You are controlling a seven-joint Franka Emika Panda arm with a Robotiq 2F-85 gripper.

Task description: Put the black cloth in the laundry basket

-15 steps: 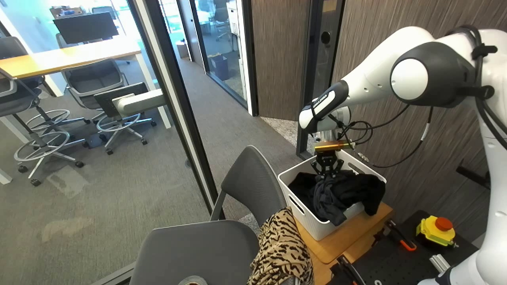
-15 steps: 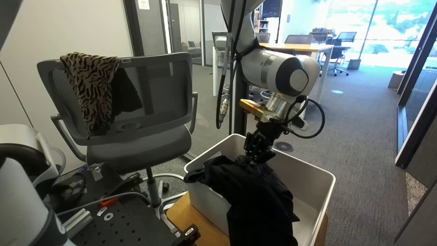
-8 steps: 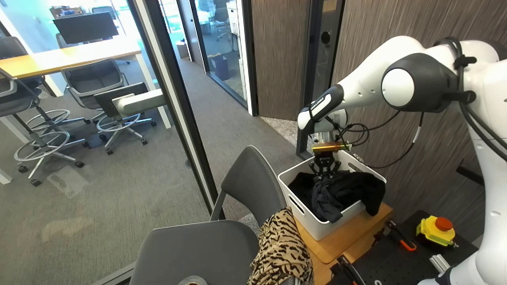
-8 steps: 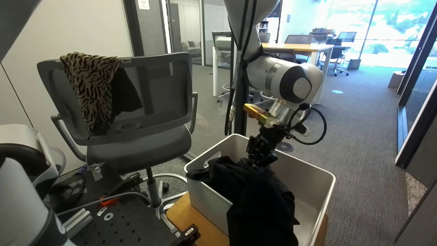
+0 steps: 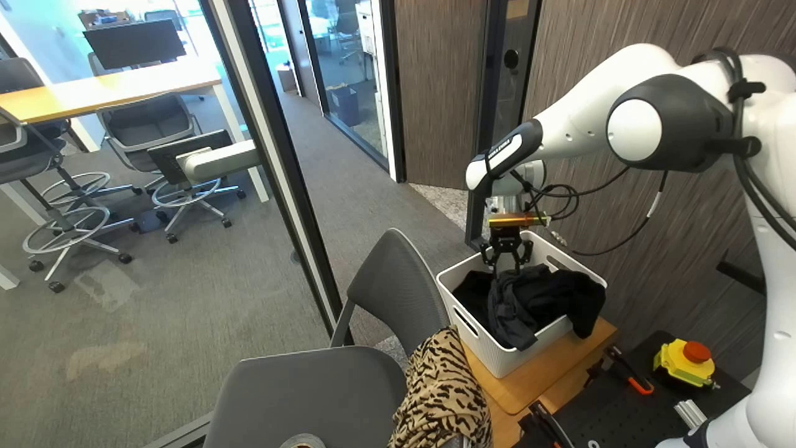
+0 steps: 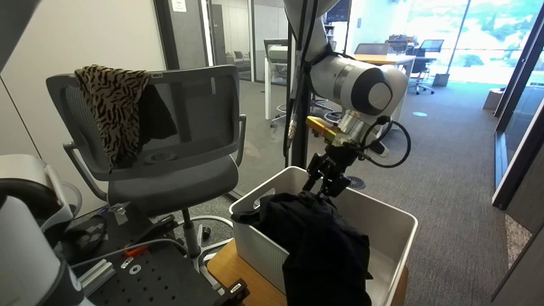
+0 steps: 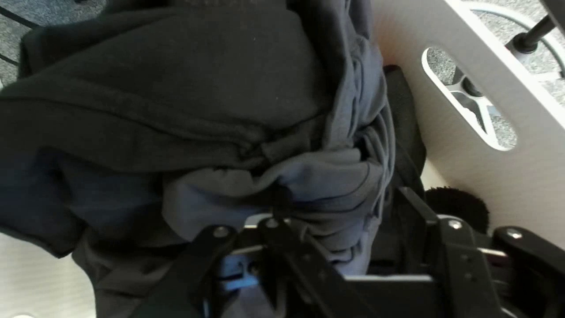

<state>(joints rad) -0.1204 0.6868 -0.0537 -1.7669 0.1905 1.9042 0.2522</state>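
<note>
Tool [image 5: 507, 272] spread, gripping nothing. Black cloth [image 5: 538, 298] right below it, bulk toward arm base [image 5: 768, 410], spilling over laundry basket [image 5: 497, 361] rim; next tuck likely goes there.

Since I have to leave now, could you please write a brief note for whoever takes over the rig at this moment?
Gripper: open, just over the black cloth; contact is hard to tell.
Things: the cloth lies partly inside the laundry basket, with part hanging over its rim in both exterior views.
Done: part of the cloth is in; nothing is gripped.
Left: probably tuck the overhanging part in, then move clear.
</note>
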